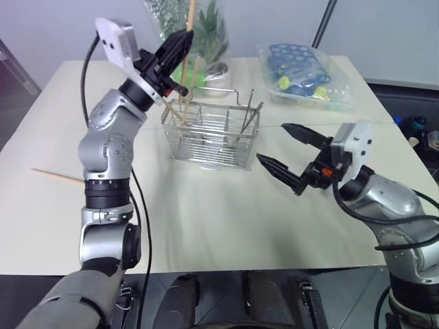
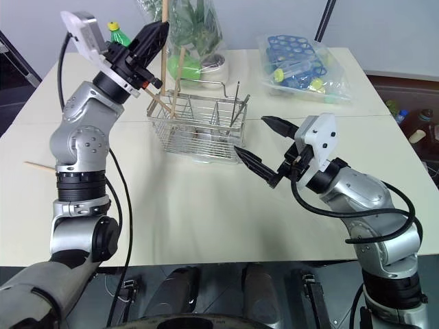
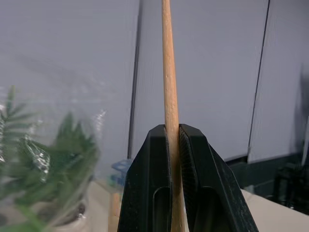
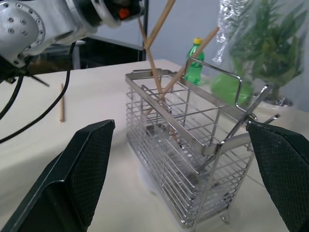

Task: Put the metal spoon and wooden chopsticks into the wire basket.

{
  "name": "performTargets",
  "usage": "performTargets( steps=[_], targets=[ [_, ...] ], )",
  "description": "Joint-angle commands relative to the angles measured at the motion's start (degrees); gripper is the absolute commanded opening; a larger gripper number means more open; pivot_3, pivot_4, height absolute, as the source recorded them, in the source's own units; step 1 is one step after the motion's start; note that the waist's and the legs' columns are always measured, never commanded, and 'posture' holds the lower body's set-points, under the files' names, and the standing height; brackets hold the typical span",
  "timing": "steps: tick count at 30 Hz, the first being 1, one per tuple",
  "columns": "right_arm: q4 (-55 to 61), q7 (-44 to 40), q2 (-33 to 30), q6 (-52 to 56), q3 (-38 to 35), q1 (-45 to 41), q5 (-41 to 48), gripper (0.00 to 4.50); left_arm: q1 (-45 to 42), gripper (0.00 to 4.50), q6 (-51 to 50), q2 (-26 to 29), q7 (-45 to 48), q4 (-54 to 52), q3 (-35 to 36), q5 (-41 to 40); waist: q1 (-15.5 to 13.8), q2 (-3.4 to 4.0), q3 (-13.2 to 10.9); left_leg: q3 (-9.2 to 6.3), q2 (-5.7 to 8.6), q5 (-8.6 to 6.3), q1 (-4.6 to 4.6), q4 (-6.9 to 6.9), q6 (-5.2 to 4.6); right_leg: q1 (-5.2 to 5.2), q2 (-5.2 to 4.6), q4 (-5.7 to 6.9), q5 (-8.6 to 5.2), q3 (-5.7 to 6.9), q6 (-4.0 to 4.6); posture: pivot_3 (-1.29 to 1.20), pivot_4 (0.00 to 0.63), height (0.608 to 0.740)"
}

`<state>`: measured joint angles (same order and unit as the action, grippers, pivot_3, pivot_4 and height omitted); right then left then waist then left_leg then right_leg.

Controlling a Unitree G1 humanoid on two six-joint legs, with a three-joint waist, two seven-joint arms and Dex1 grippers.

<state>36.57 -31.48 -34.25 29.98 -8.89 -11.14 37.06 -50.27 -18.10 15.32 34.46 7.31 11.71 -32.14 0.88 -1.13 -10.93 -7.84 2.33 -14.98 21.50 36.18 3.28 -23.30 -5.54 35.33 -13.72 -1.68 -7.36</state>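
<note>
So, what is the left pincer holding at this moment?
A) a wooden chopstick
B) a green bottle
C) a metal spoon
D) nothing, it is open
A: the left pincer is shut on a wooden chopstick, which stands upright between its black fingers, above the wire basket.

Open tabletop (image 1: 226, 219) before the wire basket (image 1: 214, 137); upright wooden chopsticks (image 1: 180, 110) and raised handle crowding its top; plant bag (image 1: 206, 34) close behind.
</note>
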Motion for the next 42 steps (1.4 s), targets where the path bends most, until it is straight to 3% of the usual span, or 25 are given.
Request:
performTargets(
  steps=[1, 17, 27, 42],
  targets=[
    [3.6, 1.7, 1.4, -1.5, 0.4, 0.7, -0.8, 4.5, 0.1, 0.03, 2.1, -0.7, 0.7, 0.7, -0.2, 0.2, -0.1, 0.0, 0.0, 0.0, 0.0, 0.0, 0.0, 0.01, 0.0, 0.0, 0.0, 0.0, 0.0, 0.0, 0.0, 0.0, 0.15, 0.74],
    [4.4, 3.9, 4.6, -3.2, 3.0, 1.9, -3.6, 4.5, 3.4, 0.03, 2.1, 1.8, 1.9, 0.8, -0.6, 1.7, -0.1, 0.02, 0.0, -0.01, 0.0, 0.0, -0.01, 0.0, 0.0, 0.0, 0.0, 0.01, 0.0, 0.0, 0.0, 0.0, 0.15, 0.74],
    [2.7, 2.8, 4.6, -3.6, 3.2, 0.3, -3.5, 4.5, 9.4, 0.03, 5.3, -0.5, -0.5, -2.7, -2.1, 4.5, -0.2, 0.02, 0.0, -0.02, 0.0, 0.0, 0.0, 0.0, 0.0, 0.0, 0.0, 0.01, 0.0, 0.0, 0.0, 0.0, 0.15, 0.74],
    [2.5, 2.7, 4.8, -3.6, 3.5, -0.3, -3.7, 4.5, 7.9, 0.03, 7.4, -0.2, -1.7, -0.1, -0.9, 5.0, -0.2, 0.02, 0.0, -0.02, 0.0, 0.0, 0.0, 0.0, 0.0, 0.0, 0.0, 0.01, 0.0, 0.0, 0.0, 0.0, 0.15, 0.74]
  ],
)
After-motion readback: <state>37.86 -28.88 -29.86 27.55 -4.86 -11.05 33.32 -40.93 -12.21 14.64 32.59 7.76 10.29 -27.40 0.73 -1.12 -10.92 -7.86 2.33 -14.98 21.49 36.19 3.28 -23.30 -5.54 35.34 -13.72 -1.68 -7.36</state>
